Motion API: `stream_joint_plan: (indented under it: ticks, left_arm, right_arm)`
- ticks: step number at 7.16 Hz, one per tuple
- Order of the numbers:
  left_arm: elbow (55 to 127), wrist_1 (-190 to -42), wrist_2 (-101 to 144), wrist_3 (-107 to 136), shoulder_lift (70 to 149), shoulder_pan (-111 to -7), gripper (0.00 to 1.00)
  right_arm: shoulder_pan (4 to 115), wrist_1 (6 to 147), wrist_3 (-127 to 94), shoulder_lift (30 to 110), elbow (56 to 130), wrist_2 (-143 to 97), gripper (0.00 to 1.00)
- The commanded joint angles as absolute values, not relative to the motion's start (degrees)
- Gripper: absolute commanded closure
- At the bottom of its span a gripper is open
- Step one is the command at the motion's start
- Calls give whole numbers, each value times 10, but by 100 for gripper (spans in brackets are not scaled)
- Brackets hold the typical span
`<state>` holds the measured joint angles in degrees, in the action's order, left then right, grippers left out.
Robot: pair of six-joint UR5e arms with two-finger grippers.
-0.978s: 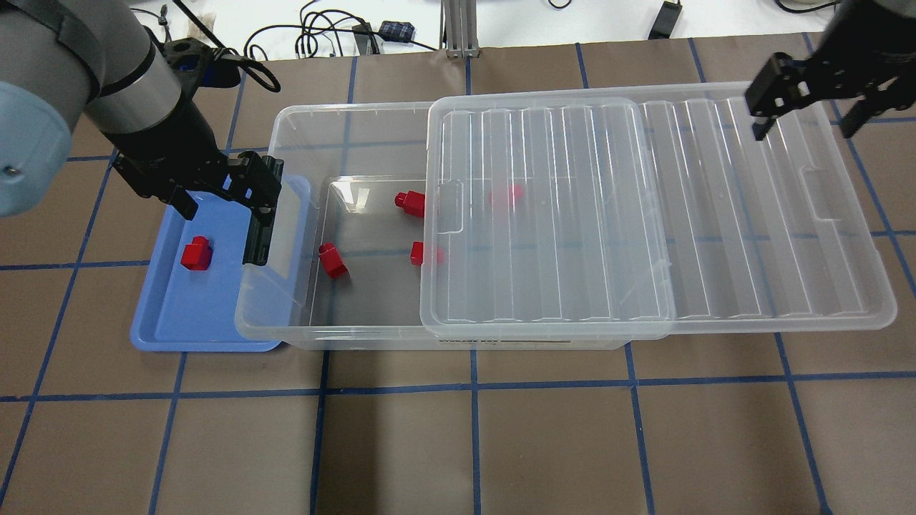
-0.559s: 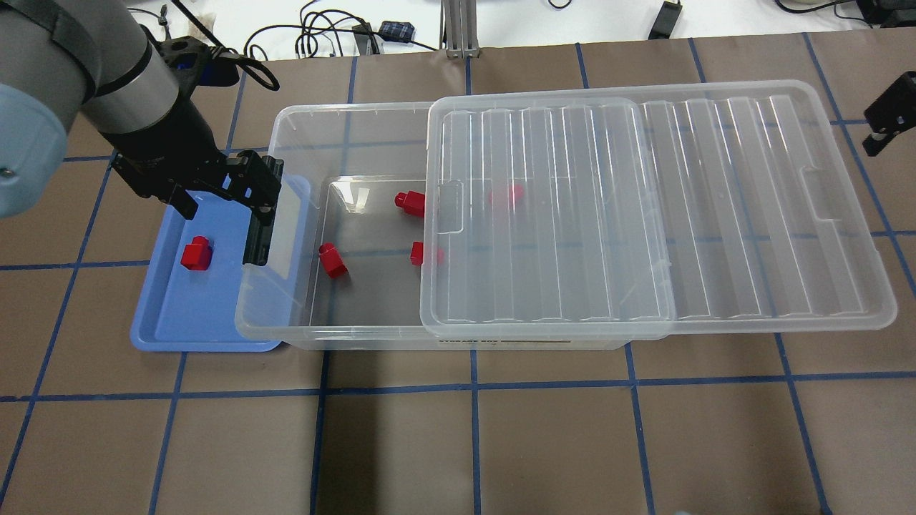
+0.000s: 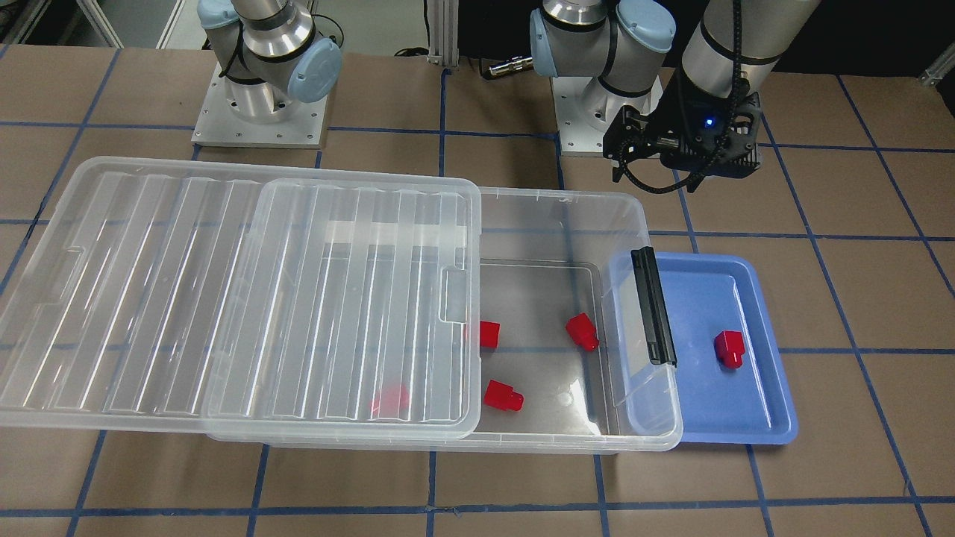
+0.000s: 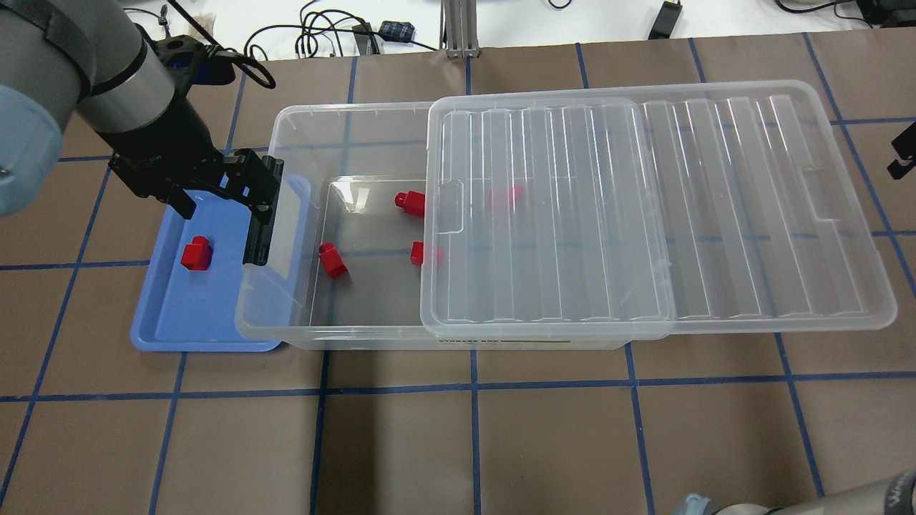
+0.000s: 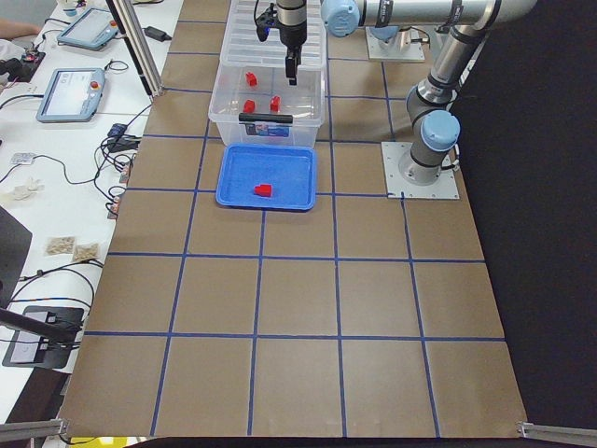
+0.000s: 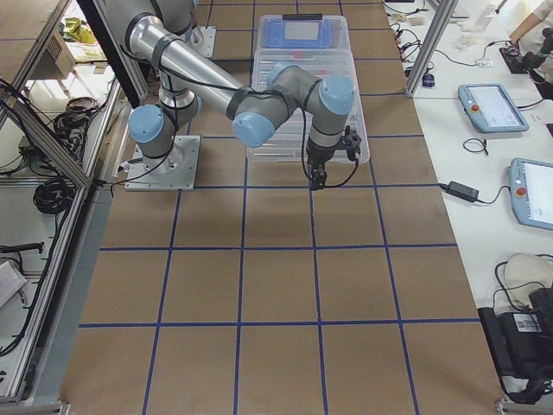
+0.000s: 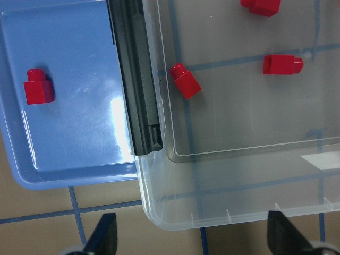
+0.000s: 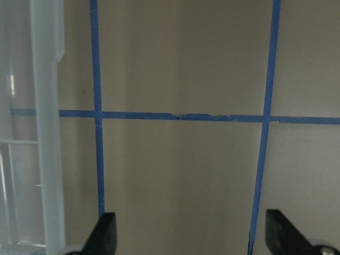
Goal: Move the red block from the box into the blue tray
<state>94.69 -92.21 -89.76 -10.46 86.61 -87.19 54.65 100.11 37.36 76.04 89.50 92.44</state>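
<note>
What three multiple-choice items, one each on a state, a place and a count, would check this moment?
1. The lid of the box is:
A. fully shut
B. slid partway off
C. lying apart from the box

2. The red block outside the box lies:
A. in the blue tray
B. on the lid
C. on the bare table

3. The red blocks inside the box number:
A. two
B. six
C. four

Answers:
1 B: the lid overhangs one end of the box and leaves the end by the tray uncovered.
2 A: it rests on the tray's floor, within the rim.
3 C: three show in the uncovered part, and one shows blurred through the lid.
</note>
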Motion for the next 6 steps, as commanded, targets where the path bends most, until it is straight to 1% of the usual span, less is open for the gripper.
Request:
stream_joint_plan:
  ticks: [1,2,6]
  left_arm:
    - [947,-922,-897,-105,867,-871,0]
    - [947,-922,-896,-105,866,-872,0]
    - [947,-919,-896,-105,867,-869,0]
  right_arm:
    - [546,1031,367,748,924,920,0]
    - [548,1043,363,752,934,919,0]
    - [568,1042,324,757,939,911,0]
